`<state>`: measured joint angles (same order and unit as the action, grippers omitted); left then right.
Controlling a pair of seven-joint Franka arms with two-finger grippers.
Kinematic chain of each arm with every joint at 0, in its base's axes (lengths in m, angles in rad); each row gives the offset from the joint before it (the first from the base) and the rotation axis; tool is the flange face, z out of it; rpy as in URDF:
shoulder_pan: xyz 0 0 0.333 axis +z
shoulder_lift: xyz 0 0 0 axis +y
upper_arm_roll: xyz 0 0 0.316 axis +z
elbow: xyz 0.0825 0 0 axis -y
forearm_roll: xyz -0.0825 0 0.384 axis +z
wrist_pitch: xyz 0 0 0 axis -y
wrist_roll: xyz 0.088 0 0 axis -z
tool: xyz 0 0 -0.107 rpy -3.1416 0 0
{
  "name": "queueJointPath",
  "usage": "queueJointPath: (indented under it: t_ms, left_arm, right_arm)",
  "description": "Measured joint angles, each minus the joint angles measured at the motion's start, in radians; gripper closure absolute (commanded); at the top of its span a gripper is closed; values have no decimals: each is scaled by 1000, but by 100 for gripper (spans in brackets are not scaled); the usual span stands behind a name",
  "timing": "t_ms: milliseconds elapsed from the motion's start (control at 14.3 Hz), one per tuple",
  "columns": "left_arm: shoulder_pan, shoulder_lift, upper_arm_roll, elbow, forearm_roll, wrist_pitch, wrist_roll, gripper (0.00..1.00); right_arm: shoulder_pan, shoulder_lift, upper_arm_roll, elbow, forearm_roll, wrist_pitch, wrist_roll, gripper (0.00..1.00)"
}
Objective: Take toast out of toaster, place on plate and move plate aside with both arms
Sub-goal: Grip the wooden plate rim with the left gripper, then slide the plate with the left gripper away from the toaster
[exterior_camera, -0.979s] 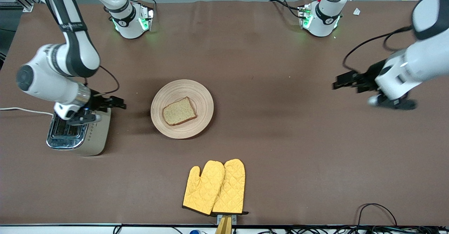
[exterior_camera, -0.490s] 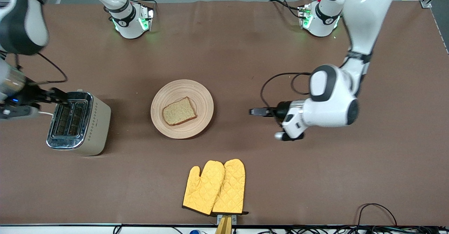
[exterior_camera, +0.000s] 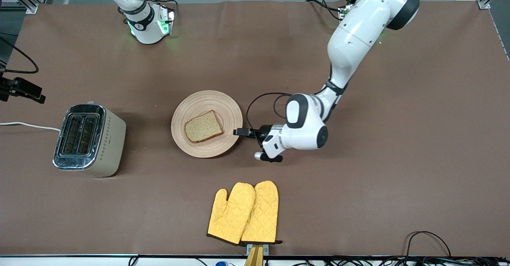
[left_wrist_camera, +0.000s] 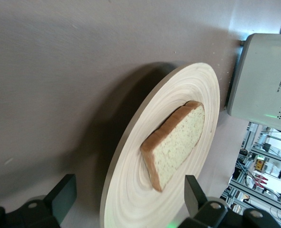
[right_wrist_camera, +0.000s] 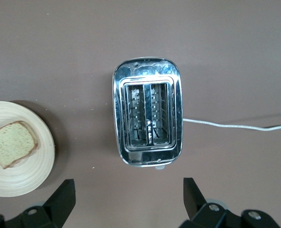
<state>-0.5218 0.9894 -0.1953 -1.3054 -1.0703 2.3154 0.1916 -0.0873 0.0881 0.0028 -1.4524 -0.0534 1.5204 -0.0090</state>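
The toast [exterior_camera: 203,126] lies flat on the round light-wood plate [exterior_camera: 223,106] in the middle of the table. My left gripper [exterior_camera: 239,131] is low at the plate's edge on the side toward the left arm's end. In the left wrist view it [left_wrist_camera: 128,202] is open, with the plate's rim [left_wrist_camera: 188,83] between its spread fingers [left_wrist_camera: 64,197] and the toast [left_wrist_camera: 176,142] just ahead. My right gripper [exterior_camera: 30,92] is raised over the right arm's end of the table, next to the toaster. In the right wrist view it [right_wrist_camera: 128,199] is open and empty, with the plate [right_wrist_camera: 31,175] and toast [right_wrist_camera: 11,144] at the edge.
A silver two-slot toaster [exterior_camera: 87,138] with empty slots [right_wrist_camera: 147,116] stands toward the right arm's end, its white cable [exterior_camera: 24,125] running off the table. A pair of yellow oven mitts [exterior_camera: 245,212] lies nearer the front camera than the plate.
My left arm swung in from the left arm's end of the table to the plate's edge. My right gripper moved off the toaster toward the table's edge.
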Motion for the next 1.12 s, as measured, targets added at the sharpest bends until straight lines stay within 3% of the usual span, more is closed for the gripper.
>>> queueJointPath:
  t_ms: [70,140,210,280,350,1119]
  left_arm:
    - [-9,20,-2,10,-29,12,28,19]
    - [-17,30,-4,16,-50,17,43,64]
    - [-23,33,-6,21,-60,20,51,77]
    - [-28,33,-6,24,-62,22,62,96]
    - [-31,33,-6,27,-63,23,73,100]
    - [7,11,3,35,-100,8,195,100]
  right_arm:
    - [0,-3,5,11,0,-7,8,0]
    - [0,-4,9,17,0,-8,11,0]
    - [1,-4,12,19,0,-10,11,0]
    - [4,-4,15,19,0,-11,13,0]
    - [5,-4,16,19,5,-12,17,0]
    - [-14,-3,7,17,41,-13,19,0]
